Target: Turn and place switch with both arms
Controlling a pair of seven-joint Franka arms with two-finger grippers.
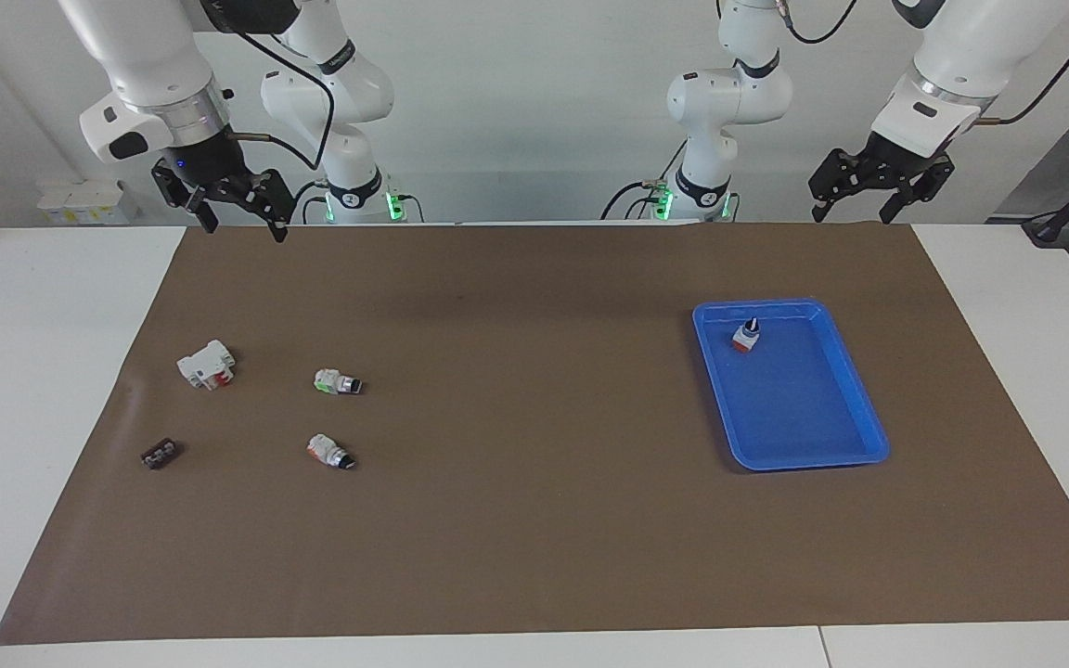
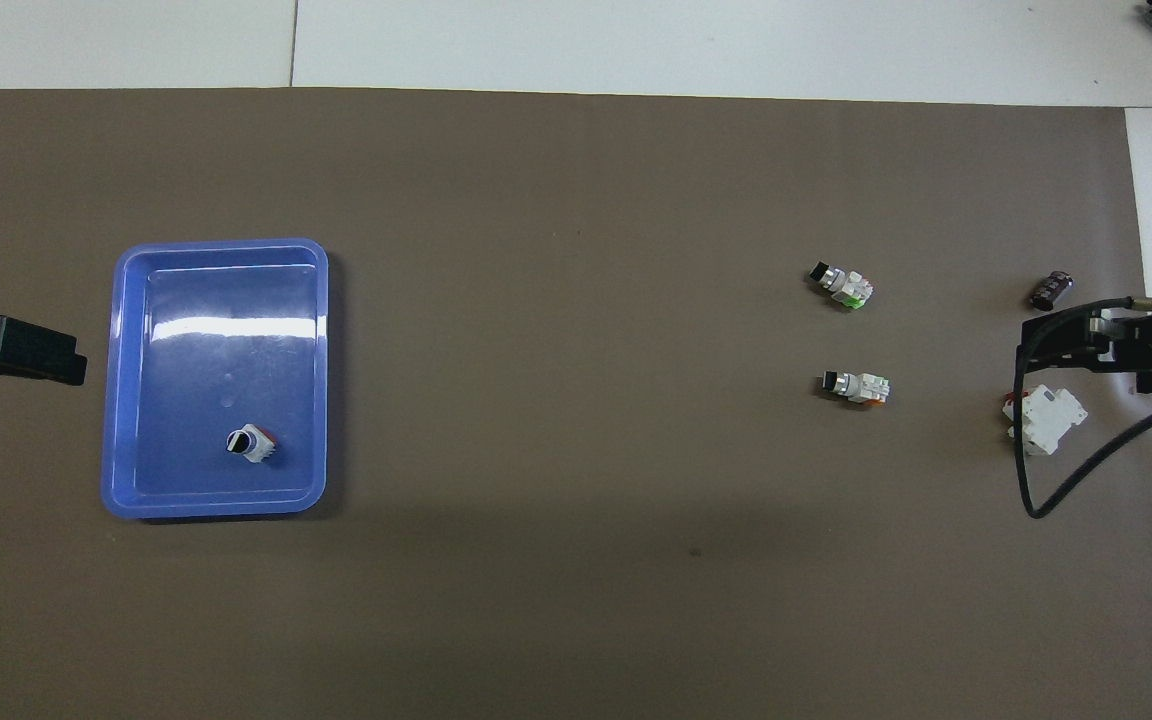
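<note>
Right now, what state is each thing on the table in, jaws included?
switch: upright in the blue tray, black knob tip up, at the tray's end nearer the robots.
green-ended switch: lying on its side on the mat.
orange-ended switch: lying on its side on the mat.
left gripper: raised, jaws open, empty.
right gripper: raised, jaws open, empty.

Switch (image 1: 746,336) standing in tray (image 1: 855,399), in the part nearer the robots, toward the left arm's end of mat (image 1: 534,520). Four small parts toward the right arm's end: two switches (image 1: 338,381) (image 1: 329,451) side by side, connector block (image 1: 206,364) and small part (image 1: 160,454) closer to mat's edge.
</note>
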